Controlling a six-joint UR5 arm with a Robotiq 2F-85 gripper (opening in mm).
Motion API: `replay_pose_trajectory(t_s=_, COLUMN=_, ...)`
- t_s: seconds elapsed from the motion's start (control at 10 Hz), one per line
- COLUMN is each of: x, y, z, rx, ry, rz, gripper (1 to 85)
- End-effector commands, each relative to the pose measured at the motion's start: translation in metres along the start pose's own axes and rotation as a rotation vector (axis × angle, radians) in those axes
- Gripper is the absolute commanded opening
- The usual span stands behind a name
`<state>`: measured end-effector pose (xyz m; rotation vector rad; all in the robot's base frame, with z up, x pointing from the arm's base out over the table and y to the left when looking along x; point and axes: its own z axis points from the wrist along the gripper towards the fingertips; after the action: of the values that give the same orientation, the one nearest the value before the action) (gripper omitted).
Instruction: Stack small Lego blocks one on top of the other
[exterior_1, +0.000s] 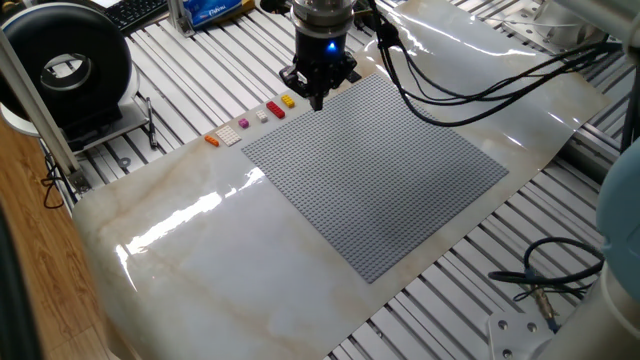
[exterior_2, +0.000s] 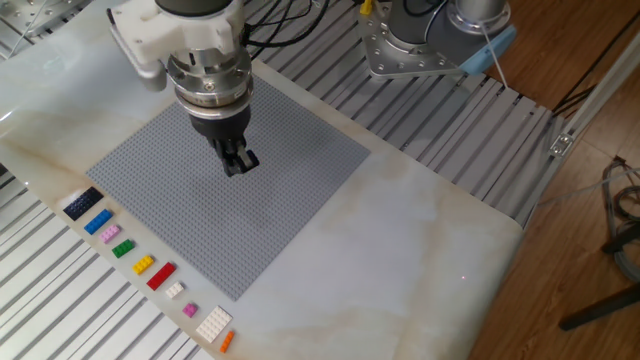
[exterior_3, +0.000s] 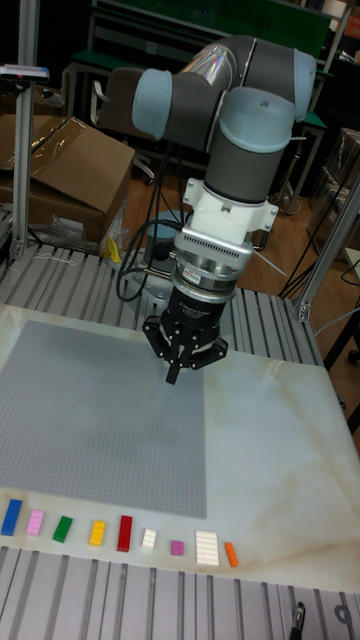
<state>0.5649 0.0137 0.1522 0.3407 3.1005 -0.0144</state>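
A row of small Lego blocks lies on the marble beside the grey baseplate (exterior_2: 230, 170). The row starts with a black block (exterior_2: 82, 203), a blue one (exterior_2: 97, 222) (exterior_3: 11, 516) and a pink one (exterior_2: 109, 234) (exterior_3: 35, 521). A tiny purple one (exterior_2: 190, 310) (exterior_3: 177, 547) lies further along. My gripper (exterior_2: 237, 163) (exterior_3: 173, 375) (exterior_1: 318, 100) points straight down over the baseplate, well away from the row. Its fingers are shut together and nothing shows between them. In the view from the ring light's side the gripper hides the blue, pink and green blocks.
Green (exterior_2: 123, 248), yellow (exterior_2: 143, 264), red (exterior_2: 161, 276), white (exterior_2: 213, 324) and orange (exterior_2: 226, 341) bricks fill the row. A ring light (exterior_1: 65, 70) stands off the table's corner. Cables (exterior_1: 470, 85) trail from the arm. The arm's base (exterior_2: 420, 40) sits behind the plate.
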Motion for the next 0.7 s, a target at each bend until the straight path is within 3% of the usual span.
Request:
replay_pose_trajectory(t_s=0.0, x=0.015, y=0.004, z=-0.002, rx=0.0, ry=0.066, rz=-0.046, gripper=1.0)
replay_pose_trajectory(t_s=0.2, x=0.009, y=0.006, z=0.004, rx=0.018, ry=0.048, rz=-0.058, gripper=1.0)
replay_pose_trajectory(t_s=0.3, x=0.001, y=0.011, z=0.003, rx=-0.008, ry=0.017, rz=-0.052, gripper=1.0)
replay_pose_trajectory(t_s=0.4, x=-0.014, y=0.016, z=0.004, rx=-0.021, ry=-0.039, rz=-0.048, gripper=1.0)
replay_pose_trajectory(t_s=0.5, x=-0.008, y=0.028, z=0.004, rx=-0.06, ry=-0.023, rz=-0.022, gripper=1.0)
replay_pose_trajectory(t_s=0.6, x=-0.007, y=0.014, z=0.005, rx=-0.008, ry=-0.025, rz=-0.051, gripper=1.0)
